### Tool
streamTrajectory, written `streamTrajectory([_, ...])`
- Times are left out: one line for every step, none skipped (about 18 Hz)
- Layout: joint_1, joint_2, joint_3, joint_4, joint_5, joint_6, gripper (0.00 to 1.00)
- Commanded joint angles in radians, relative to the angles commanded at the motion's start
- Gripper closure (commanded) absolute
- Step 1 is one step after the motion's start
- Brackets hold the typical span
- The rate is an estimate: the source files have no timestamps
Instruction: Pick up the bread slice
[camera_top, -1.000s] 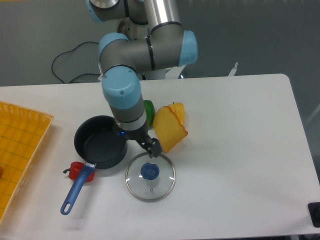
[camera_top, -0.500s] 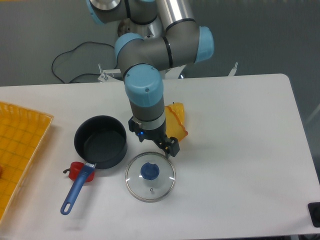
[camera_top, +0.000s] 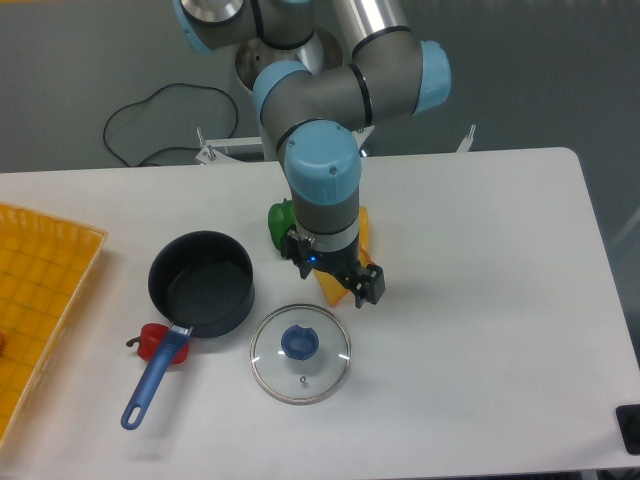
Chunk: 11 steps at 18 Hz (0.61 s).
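Observation:
The bread slice (camera_top: 364, 228) lies on the white table, yellow-orange, mostly hidden under my arm; only its right edge and lower tip (camera_top: 333, 291) show. My gripper (camera_top: 362, 286) hangs directly over the slice's lower end, black fingers pointing down. The fingers are open and well above the slice, not touching it. A green toy pepper (camera_top: 279, 222) peeks out just left of the arm.
A dark pot (camera_top: 201, 282) with a blue handle (camera_top: 154, 377) stands left of the gripper, a red toy (camera_top: 152, 341) beside the handle. A glass lid (camera_top: 300, 353) with a blue knob lies just below the gripper. A yellow tray (camera_top: 38, 300) sits at the left edge.
The arm has swung right, from beside the pot to above the bread slice, covering most of it. The green pepper, hidden half a second ago, shows again on the left.

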Motion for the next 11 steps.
streamTrajectory([0.000,0.002,0.000,-0.002,0.000,0.000,0.00])
streamTrajectory([0.000,0.002,0.000,-0.003,0.000,-0.005,0.00])
streamTrajectory([0.000,0.002,0.000,-0.005,0.000,-0.005,0.00])
streamTrajectory([0.002,0.002,-0.003,-0.005,0.000,-0.005,0.00])
streamTrajectory([0.002,0.000,-0.003,-0.005,0.001,-0.005,0.00])
streamTrajectory([0.002,0.000,-0.003,-0.005,0.002,-0.005,0.00])
streamTrajectory([0.002,0.000,-0.005,-0.006,0.002,-0.005,0.00])
streamTrajectory([0.003,0.000,-0.008,-0.005,0.002,-0.006,0.00])
streamTrajectory([0.006,0.000,-0.008,-0.005,0.000,-0.006,0.00])
streamTrajectory([0.012,0.000,-0.009,-0.005,0.000,-0.006,0.00])
streamTrajectory([0.018,0.000,-0.009,-0.005,0.000,-0.005,0.00])
